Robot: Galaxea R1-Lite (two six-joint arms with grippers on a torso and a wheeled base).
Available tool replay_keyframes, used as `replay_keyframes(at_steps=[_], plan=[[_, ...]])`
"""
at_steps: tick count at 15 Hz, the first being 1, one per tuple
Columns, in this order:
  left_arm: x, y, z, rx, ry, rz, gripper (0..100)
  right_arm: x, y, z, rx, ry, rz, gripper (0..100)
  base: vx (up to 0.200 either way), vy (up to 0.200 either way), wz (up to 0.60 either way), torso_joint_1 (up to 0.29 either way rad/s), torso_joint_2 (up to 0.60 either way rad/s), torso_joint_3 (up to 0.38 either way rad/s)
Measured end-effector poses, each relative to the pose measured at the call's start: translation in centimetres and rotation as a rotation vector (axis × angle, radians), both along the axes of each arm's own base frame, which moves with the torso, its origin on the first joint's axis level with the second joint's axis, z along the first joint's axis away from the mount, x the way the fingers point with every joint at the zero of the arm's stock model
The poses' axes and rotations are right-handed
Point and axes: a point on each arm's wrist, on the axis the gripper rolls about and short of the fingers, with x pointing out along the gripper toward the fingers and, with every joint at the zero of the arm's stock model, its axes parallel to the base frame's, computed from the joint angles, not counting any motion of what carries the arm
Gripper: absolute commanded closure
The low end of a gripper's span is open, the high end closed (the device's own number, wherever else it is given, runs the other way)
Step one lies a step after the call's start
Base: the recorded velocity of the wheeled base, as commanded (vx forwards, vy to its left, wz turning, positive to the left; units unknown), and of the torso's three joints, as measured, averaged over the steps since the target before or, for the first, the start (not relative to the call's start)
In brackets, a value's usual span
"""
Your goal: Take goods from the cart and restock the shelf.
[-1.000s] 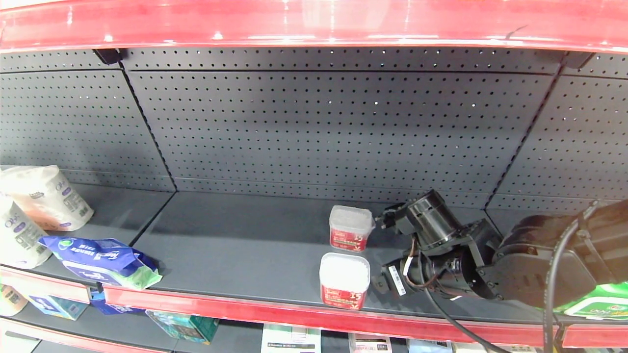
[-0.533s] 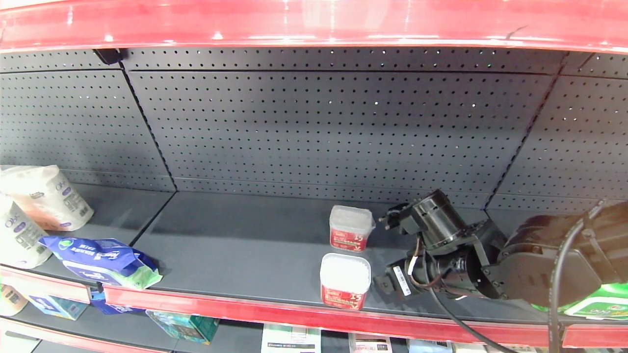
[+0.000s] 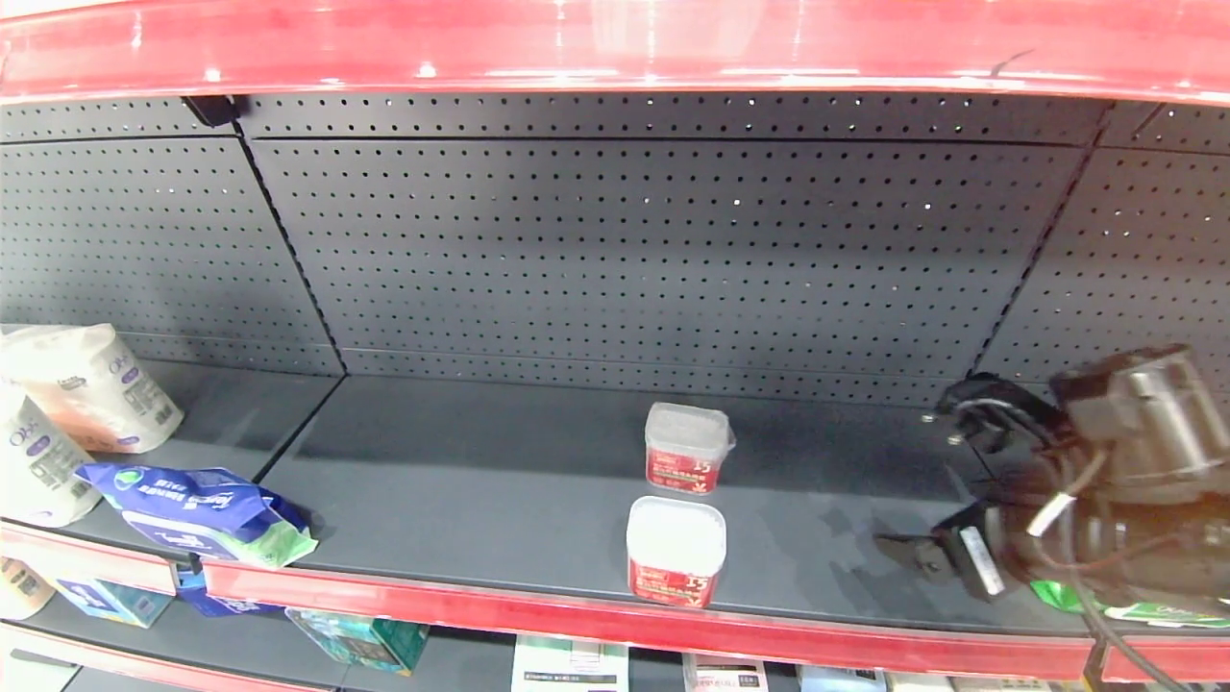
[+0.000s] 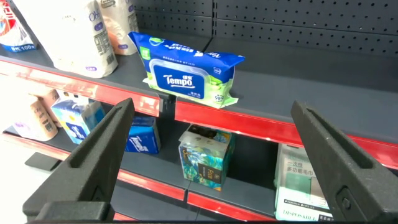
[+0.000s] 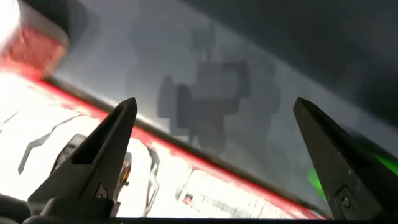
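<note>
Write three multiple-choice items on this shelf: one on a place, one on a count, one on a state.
1. Where does the blue wipes pack lie on the shelf?
A. At the front edge, towards the robot's left
B. Against the back panel, in the middle
C. On top of a tub

2. How many red-labelled tubs stand on the shelf?
A. One
B. Two
C. Four

3. What state is the right gripper in?
A. Open, holding nothing
B. Shut on a tub
C. Shut on the wipes pack

Answers:
1 A: it lies by the red front lip, well left of the tubs.
2 B: one stands at the front edge, the other behind it.
3 A: the right wrist view shows its fingers wide apart with nothing between them.
</note>
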Motion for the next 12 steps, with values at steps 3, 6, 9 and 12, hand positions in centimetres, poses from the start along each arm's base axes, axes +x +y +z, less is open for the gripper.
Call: replay_keyframes(at_steps=[3, 6, 9, 12], plan=[[0.0, 0.0, 0.0, 0.000, 0.000, 0.000, 0, -7.2, -4.2, 2.2, 0.121, -0.197, 0.047, 0, 0.000, 0.000, 0.00, 0.000, 0.00, 0.000], [0.0, 0.0, 0.0, 0.000, 0.000, 0.000, 0, -15.0, -7.0, 1.7, 0.219, -0.472, 0.087, 0, 0.000, 0.000, 0.00, 0.000, 0.00, 0.000], [0.0, 0.0, 0.0, 0.000, 0.000, 0.000, 0, -19.5, -8.5, -1.4, 0.337, -0.649, -0.020, 0, 0.000, 0.000, 0.00, 0.000, 0.00, 0.000], [0.0, 0.0, 0.0, 0.000, 0.000, 0.000, 0, -20.1, -8.8, -4.9, 0.363, -0.679, -0.100, 0, 0.000, 0.000, 0.00, 0.000, 0.00, 0.000]])
